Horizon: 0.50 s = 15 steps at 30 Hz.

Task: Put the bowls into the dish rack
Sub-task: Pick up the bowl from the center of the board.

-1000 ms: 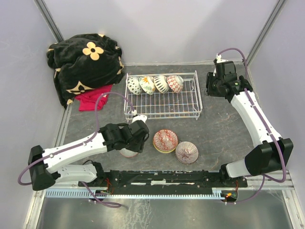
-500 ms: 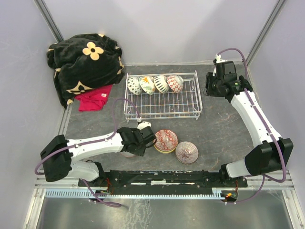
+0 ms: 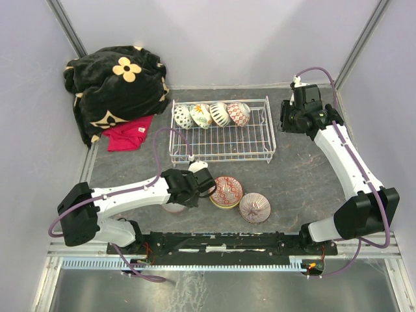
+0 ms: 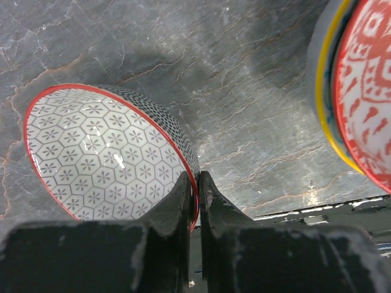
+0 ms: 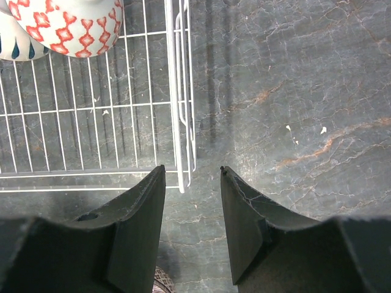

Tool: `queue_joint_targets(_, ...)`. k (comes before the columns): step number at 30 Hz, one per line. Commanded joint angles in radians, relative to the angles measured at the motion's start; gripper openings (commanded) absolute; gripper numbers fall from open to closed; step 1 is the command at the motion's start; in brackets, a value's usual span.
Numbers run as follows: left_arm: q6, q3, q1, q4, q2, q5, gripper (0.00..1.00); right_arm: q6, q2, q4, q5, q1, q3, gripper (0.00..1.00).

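My left gripper point(image 4: 194, 183) is shut on the red rim of a black-and-white bowl point(image 4: 104, 152), one finger inside and one outside. In the top view this bowl point(image 3: 173, 208) is mostly hidden under the left gripper point(image 3: 182, 197). A red-patterned bowl point(image 3: 225, 191) lies in a yellow-rimmed one just to the right, and shows in the left wrist view point(image 4: 366, 91). A purple-white bowl point(image 3: 255, 207) stands beside it. The white wire dish rack point(image 3: 260, 140) holds several bowls on edge along its back point(image 3: 211, 115). My right gripper point(image 5: 192, 171) is open and empty over the table by the rack's right side point(image 5: 177, 110).
A black blanket with a flower print point(image 3: 117, 81) and a red cloth point(image 3: 128, 134) lie at the back left. Grey walls close in the table on three sides. The arms' base rail point(image 3: 221, 244) runs along the near edge.
My left arm has moved down and its wrist has turned a little. The black-and-white bowl stays in about the same spot. The right arm has not moved.
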Motion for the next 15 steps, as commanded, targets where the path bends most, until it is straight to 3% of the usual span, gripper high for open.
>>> queue_joint_targets(1, -0.022, 0.049, 0.002, -0.01, -0.01, -0.04, 0.13, -0.01, -0.008, 0.033, 0.013, -0.004, 0.0, 0.49)
queue_joint_targets(7, -0.026, 0.015, 0.002, 0.034, 0.031, -0.01, 0.31, -0.011, -0.006, 0.033, 0.01, -0.004, -0.004, 0.49)
queue_joint_targets(15, -0.029, 0.033, 0.001, 0.018, -0.006, -0.002, 0.31, -0.01, -0.011, 0.034, 0.003, -0.004, -0.007, 0.49)
